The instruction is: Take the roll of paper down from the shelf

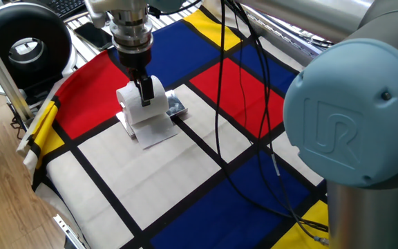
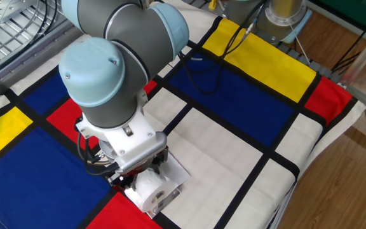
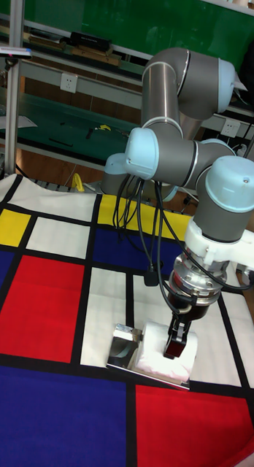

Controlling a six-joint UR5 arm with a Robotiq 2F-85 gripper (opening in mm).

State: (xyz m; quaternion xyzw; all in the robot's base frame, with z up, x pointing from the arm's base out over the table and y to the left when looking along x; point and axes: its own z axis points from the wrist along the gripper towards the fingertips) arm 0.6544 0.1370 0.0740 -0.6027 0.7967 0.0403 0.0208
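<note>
The white roll of paper (image 1: 156, 104) lies on its side on the left half of the chequered cloth, its loose sheet (image 1: 154, 133) spread flat in front of it. The small shiny metal shelf (image 1: 177, 106) shows right beside the roll, touching it. In the tall fixed view the shelf (image 3: 125, 343) is left of the roll (image 3: 155, 359). My gripper (image 1: 144, 97) comes straight down onto the roll, one dark finger pressed against its near side and the other hidden behind. In the other fixed view the wrist covers most of the roll (image 2: 151, 194). Whether the roll rests on the shelf or the cloth is unclear.
Black cables (image 1: 220, 104) hang from the arm across the red and blue squares. A black round device (image 1: 26, 45) and a phone (image 1: 92, 34) lie beyond the cloth's far left edge. The cloth's edge drops to the wooden floor (image 2: 348, 165).
</note>
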